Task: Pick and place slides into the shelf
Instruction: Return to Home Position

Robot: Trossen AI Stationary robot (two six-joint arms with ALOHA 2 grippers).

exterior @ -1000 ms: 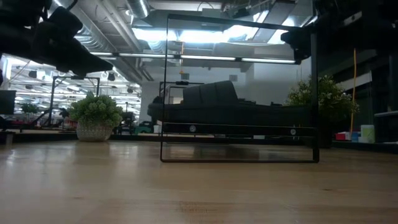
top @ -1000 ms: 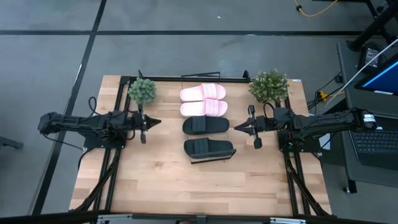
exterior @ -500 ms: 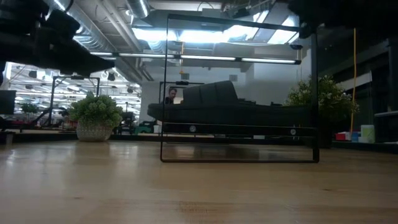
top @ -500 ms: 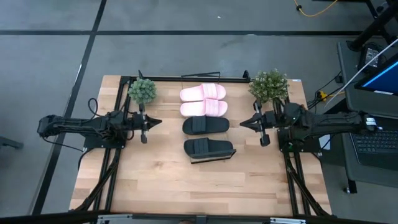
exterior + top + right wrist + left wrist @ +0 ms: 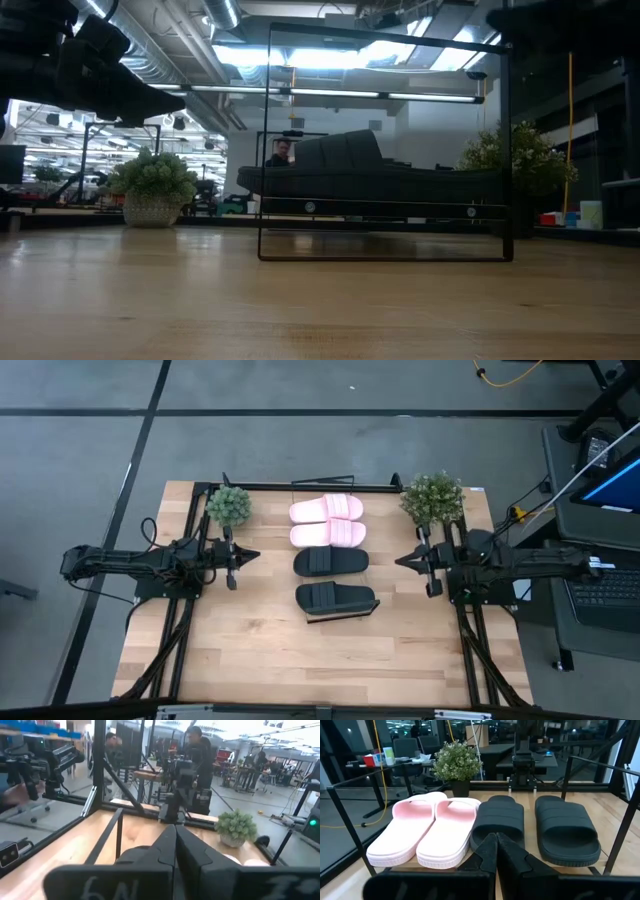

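Four slides lie side by side on the shelf, soles down. Two are pale pink and two are black. In the left wrist view the pink pair lies beside the black pair. My left gripper hovers shut, left of the row. My right gripper hovers shut, right of the row. Neither touches anything. The low view shows a black slide side-on inside the shelf's dark frame.
Two potted plants stand at the far corners, one on the left and one on the right. Bare wooden tabletop spreads toward the near edge. A laptop sits beyond the right edge. People show in the room behind.
My right gripper has drawn back from the row of slides toward the table's right edge, still shut. The slides have not moved.
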